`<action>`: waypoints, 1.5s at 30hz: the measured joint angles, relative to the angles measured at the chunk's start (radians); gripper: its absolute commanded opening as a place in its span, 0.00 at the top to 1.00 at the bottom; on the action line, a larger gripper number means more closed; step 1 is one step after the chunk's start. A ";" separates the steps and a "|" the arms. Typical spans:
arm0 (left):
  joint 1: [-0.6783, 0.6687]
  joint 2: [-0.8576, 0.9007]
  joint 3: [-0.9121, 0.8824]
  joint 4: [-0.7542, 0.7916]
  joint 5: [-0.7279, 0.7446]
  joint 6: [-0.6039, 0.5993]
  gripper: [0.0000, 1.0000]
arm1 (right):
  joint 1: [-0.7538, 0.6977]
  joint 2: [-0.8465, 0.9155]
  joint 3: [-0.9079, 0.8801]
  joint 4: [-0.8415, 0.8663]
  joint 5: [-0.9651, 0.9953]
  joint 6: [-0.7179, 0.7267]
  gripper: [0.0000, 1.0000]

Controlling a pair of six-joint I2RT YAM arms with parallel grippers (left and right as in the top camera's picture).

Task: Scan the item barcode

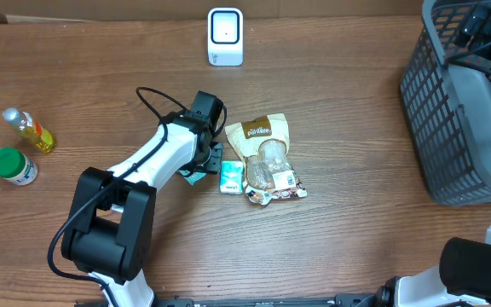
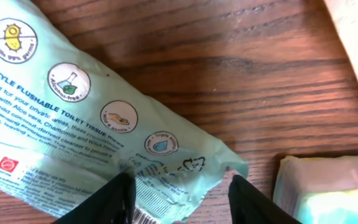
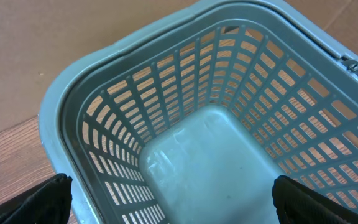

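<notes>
The left gripper (image 2: 185,202) is partly open. Its two dark fingers (image 2: 120,199) show at the bottom of the left wrist view with a gap between them. The end of a light green wipes pack (image 2: 73,124) lies in that gap. The right-hand finger in the frame is not touching the pack. The left-hand finger is right at the pack's edge, but I cannot tell if it touches. The pack lies flat on the brown wooden surface (image 2: 260,81) and stretches to the upper left of the frame. It has round pictures and small words on it. A little bit of black barcode lines peeks out at the very bottom edge, between the fingers.

A small pack (image 2: 328,193) lies near it at the lower right. A snack bag (image 1: 267,149) lies just past the small pack, near the middle of the overhead view.

The white scanner (image 1: 225,37) stands at the top middle of the overhead view, well apart from the wipes pack. A bottle (image 1: 31,130) with yellow liquid and a jar (image 1: 14,166) with a green lid sit at the far left.

The right gripper (image 3: 176,202) is open wide and holds nothing. It hangs over the gray basket (image 3: 61,106) at the right side of the surface.
</notes>
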 measured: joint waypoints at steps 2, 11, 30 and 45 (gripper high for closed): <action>0.000 0.000 0.014 -0.028 0.000 0.000 0.45 | 0.000 0.000 0.000 0.000 0.000 0.000 0.00; 0.002 0.002 0.225 -0.223 -0.008 -0.002 0.64 | 0.000 0.000 0.000 0.000 0.000 0.000 0.00; 0.002 0.002 0.029 -0.130 -0.150 -0.013 0.77 | 0.000 0.000 0.000 0.000 0.000 0.000 0.00; 0.013 -0.006 0.011 -0.111 -0.121 -0.029 0.50 | 0.000 0.000 0.000 0.000 -0.001 0.000 0.00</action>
